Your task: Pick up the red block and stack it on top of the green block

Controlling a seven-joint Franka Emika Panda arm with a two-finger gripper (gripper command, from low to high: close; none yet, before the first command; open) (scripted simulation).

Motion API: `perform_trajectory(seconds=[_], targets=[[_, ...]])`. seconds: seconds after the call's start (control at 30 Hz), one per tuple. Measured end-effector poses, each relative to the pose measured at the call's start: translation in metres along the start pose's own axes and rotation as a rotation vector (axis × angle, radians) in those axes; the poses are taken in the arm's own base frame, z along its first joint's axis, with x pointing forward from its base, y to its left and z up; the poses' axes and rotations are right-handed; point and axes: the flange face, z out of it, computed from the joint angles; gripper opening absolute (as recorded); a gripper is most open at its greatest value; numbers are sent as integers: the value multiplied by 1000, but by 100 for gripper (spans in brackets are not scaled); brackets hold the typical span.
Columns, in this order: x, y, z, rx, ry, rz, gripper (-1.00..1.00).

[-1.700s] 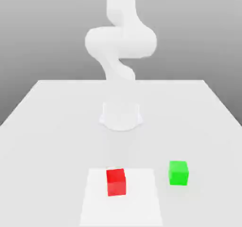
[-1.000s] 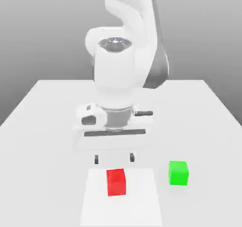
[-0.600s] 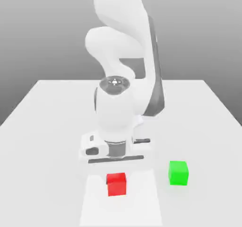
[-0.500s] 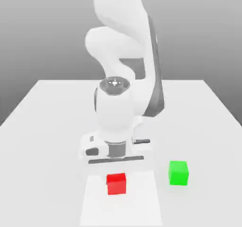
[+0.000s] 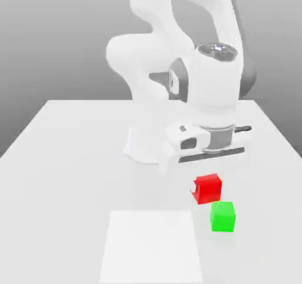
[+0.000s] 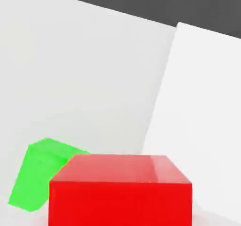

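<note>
Red block (image 5: 207,188) clamped in the closed gripper (image 5: 206,185), lifted off the table (image 5: 65,153). Hanging just above and beside the green block (image 5: 223,216), apart from it.

White table (image 5: 71,153) with paler square patch (image 5: 150,247)

The gripper (image 5: 207,185) hangs above the table (image 5: 71,159), closed on the red block (image 5: 207,188), with open air all round it. Directly below and slightly toward the viewer stands the green block (image 5: 223,216), the sole obstacle near the descent path; a narrow gap separates it from the held cube. A pale square patch (image 5: 152,246) lies flat off to the exterior view's left, obstructing nothing. Behind the gripper stands the arm's base (image 5: 144,144).
</note>
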Motion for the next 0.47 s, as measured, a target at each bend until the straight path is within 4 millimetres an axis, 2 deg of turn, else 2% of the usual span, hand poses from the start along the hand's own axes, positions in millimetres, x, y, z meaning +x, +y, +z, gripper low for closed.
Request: perform_trajectory(seconds=[0.13, 0.37, 0.4, 0.47], targets=[[-9, -9, 15, -5, 7, -12, -100], [-11, -8, 60, -4, 4, -15, -100], [-12, -8, 64, -4, 3, -16, 100], [-12, -8, 64, -4, 3, -16, 100]])
